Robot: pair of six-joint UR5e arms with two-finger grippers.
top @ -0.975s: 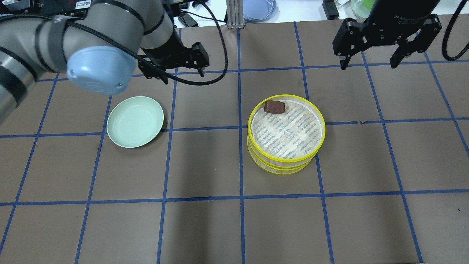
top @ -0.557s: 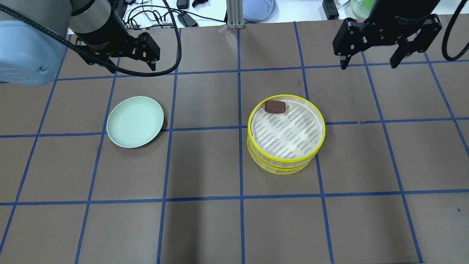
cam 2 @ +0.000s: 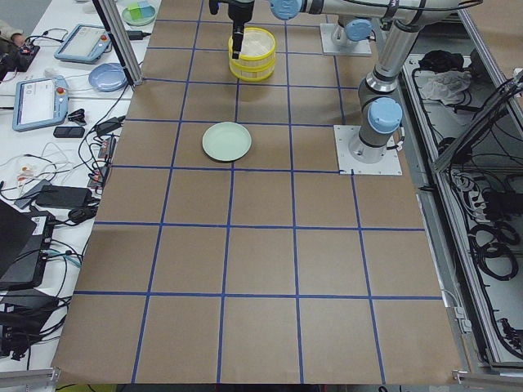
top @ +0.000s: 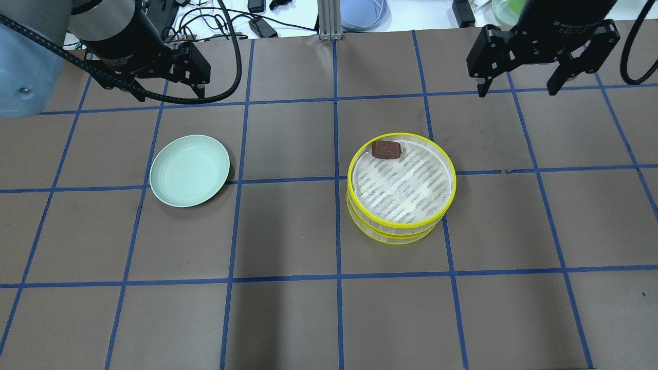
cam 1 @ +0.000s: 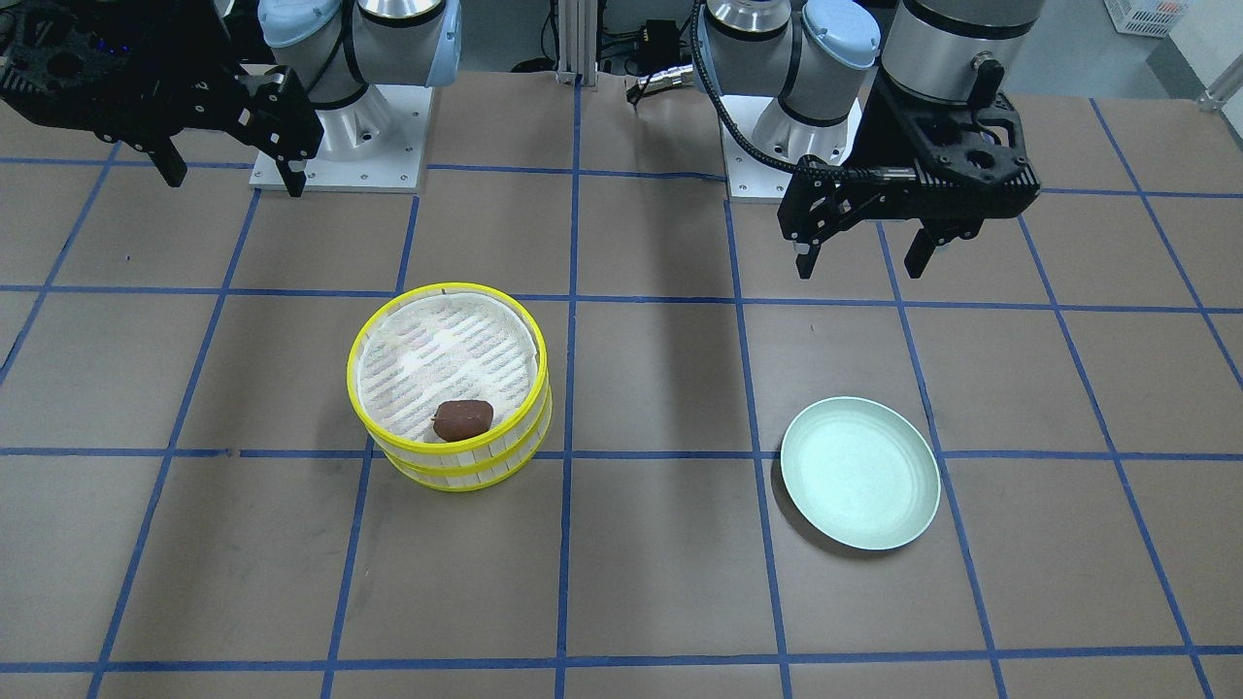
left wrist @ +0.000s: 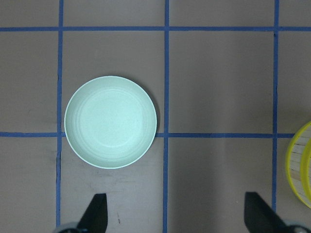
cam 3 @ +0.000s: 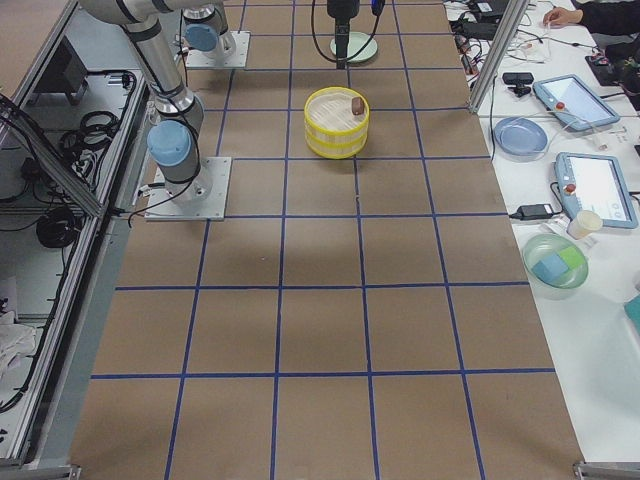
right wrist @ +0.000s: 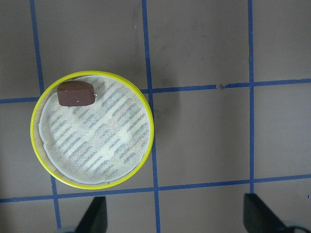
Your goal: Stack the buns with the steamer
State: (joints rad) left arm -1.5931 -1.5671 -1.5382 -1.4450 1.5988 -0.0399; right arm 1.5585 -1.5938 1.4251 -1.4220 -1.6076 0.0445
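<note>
The steamer [top: 403, 187] is two yellow-rimmed trays stacked one on the other, right of the table's centre. The dark reddish-brown bun [top: 386, 149] lies in the top tray by its far rim; it also shows in the right wrist view [right wrist: 75, 93] and the front view [cam 1: 462, 419]. The cream-white bun is hidden. My left gripper [top: 169, 96] is open and empty, high above the table beyond the pale green plate [top: 189, 170]. My right gripper [top: 517, 92] is open and empty, high and beyond the steamer to its right.
The green plate [left wrist: 111, 121] holds nothing. An aluminium post [top: 329, 20] stands at the table's far edge, with cables and a blue dish [top: 362, 13] behind it. Blue tape lines grid the brown table.
My left arm has swung left and back, from above the table's middle-left to beyond the green plate. The right arm, steamer and bun have not moved.
</note>
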